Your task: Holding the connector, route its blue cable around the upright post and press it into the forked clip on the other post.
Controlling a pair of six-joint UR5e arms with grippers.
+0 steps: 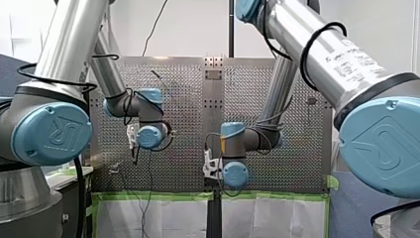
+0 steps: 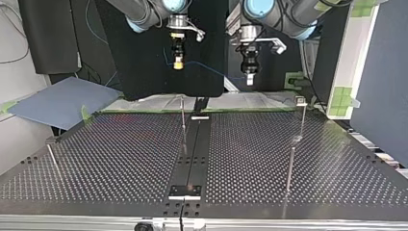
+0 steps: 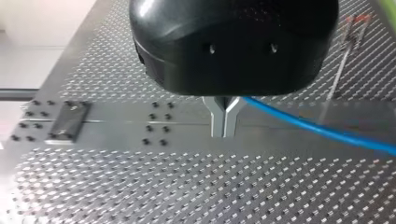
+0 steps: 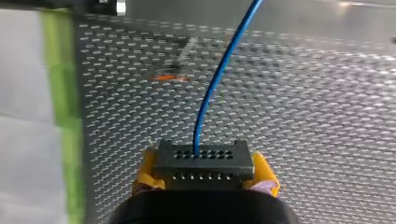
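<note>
Between the yellow pads of my right gripper (image 4: 205, 171) sits a black connector (image 4: 203, 163), and the gripper is shut on it. The blue cable (image 4: 219, 74) leaves the connector's face and runs ahead over the perforated table. In the top view this cable (image 2: 211, 70) sags between my right gripper (image 2: 178, 65) and my left gripper (image 2: 248, 79), both high above the table's far edge. My left gripper (image 3: 224, 125) has its metal fingers shut on the cable (image 3: 317, 130), which trails off to one side. A thin upright post (image 2: 183, 118) stands below the grippers, and another post (image 2: 302, 115) carries a small head.
A third post (image 2: 290, 166) stands nearer the camera at the top view's right, and a leaning rod (image 2: 53, 156) at its left. A black strip (image 2: 192, 159) runs down the table's middle. Green tape (image 1: 158, 196) lines the table's edge. A blue sheet (image 2: 57, 101) lies off the table.
</note>
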